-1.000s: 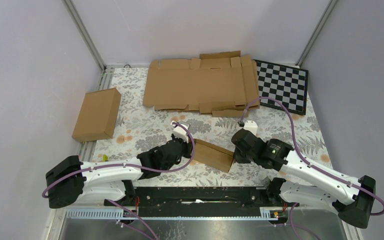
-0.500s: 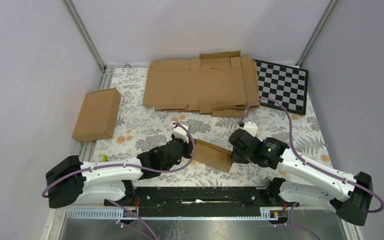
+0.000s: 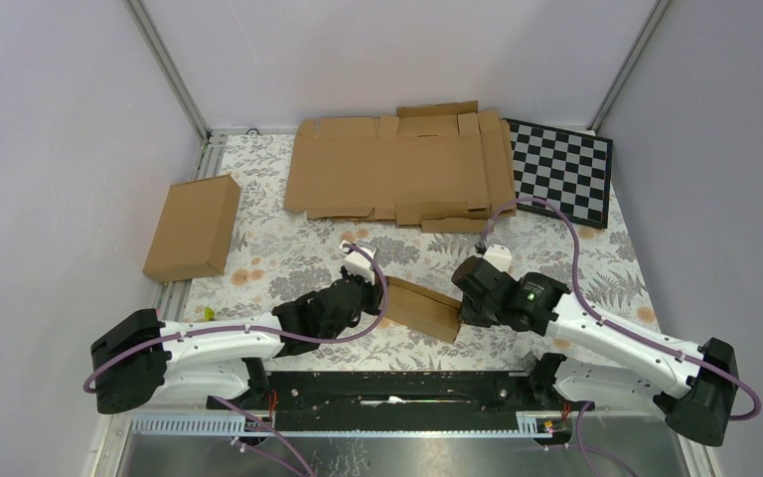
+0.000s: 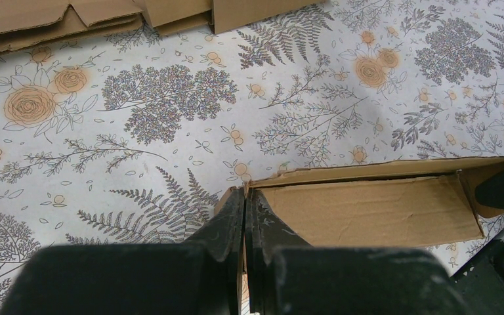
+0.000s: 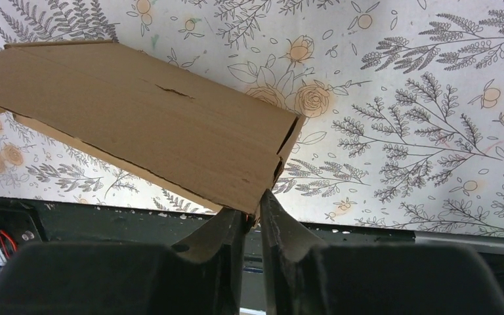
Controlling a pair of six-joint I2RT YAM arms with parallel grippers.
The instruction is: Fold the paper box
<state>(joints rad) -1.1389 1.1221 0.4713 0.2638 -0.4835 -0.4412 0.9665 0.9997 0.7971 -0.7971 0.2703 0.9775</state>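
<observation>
1. Top external view: the paper box (image 3: 425, 309) lies partly folded on the desk (image 3: 278, 258). It spans the gap between the left hand (image 3: 380, 301) and the right hand (image 3: 463, 316), with one hand at each end. Flat cardboard sheets (image 3: 397, 164) lie well beyond both hands, and a bigger carton (image 3: 193, 228) sits far out past the left one. Because both hands act on one light box, any push or pull that is not matched could buckle it in the middle. It could also drag the box out of the weaker hold.

2. Left wrist view: the fingers are pressed together, clamped on a thin cardboard edge at the corner of the box. The open trough of the box (image 4: 367, 210) runs off to the right of the fingertips. Only a sliver is held, right at the tips, so a twist or lift could let it slip or tear the corner.

3. Right wrist view: the fingers stand narrowly apart with a corner of the box in the gap. I cannot tell whether they actually press it.
   - The broad panel (image 5: 144, 125) slopes away to the left of the fingertips and is tilted off the desk. It carries a small crack.
   - If the hold is loose, the corner may slide out and the panel may flop open.
   - Squeezing off the crease could crush the corner or lengthen the crack.
</observation>
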